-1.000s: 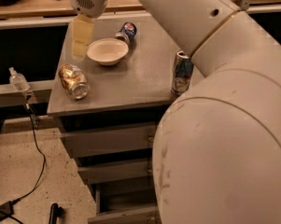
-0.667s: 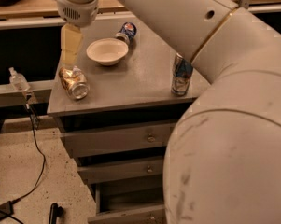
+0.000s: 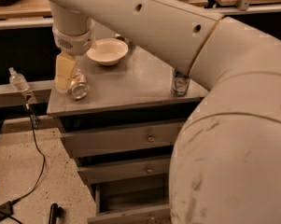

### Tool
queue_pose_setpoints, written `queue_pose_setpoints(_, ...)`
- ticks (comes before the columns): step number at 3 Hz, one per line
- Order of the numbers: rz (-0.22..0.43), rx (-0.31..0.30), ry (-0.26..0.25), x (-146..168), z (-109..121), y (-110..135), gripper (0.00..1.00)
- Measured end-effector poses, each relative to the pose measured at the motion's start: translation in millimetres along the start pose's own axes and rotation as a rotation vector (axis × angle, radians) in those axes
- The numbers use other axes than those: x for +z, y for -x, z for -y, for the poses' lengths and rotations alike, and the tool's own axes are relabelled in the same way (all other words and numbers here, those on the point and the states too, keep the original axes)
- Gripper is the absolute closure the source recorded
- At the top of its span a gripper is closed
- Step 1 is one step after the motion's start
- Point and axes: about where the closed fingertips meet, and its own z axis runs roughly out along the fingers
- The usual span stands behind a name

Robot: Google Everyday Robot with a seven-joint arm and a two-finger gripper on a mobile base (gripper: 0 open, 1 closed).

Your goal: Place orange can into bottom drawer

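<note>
**Orange-gold drink can (image 3: 78, 87), small and shiny, on its side beside pale yellowish end effector (image 3: 66, 80)**

Lying near the front left corner of the grey wooden surface (image 3: 130, 85), silver end toward the camera, close to the edge. Just to its left, low over the same corner under a white ribbed wrist: the end effector. Impossible to tell whether spread, pressed together or already pinching the can. Equally unclear whether touching or merely alongside.

Open at the foot of the cabinet, well below: the narrow grey bottom drawer (image 3: 123, 204), beneath two wider grey drawers (image 3: 116, 141).

Possible trouble from here: a sideways nudge, sending a round can on its side rolling off the front or left edge. Also an off-centre grip on slick metal, and a slip on the long way down. Also a clip against the upper drawer fronts during the descent.

Behind, a shallow white bowl (image 3: 107, 52). To the right, a taller blue-and-silver can (image 3: 180, 84), top cut off by the bulky cream arm (image 3: 214, 125). Right half of the cabinet and much of the bottom drawer's interior hidden behind that same arm.
</note>
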Motion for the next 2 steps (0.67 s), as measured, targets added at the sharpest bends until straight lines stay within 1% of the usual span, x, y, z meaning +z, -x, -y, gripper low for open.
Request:
queue_pose_setpoints(1,0.01,0.014,0.081,22,-13,-1,0.0)
queue_pose_setpoints(2,-0.007,0.014,0.146,47,-29,0,0.0)
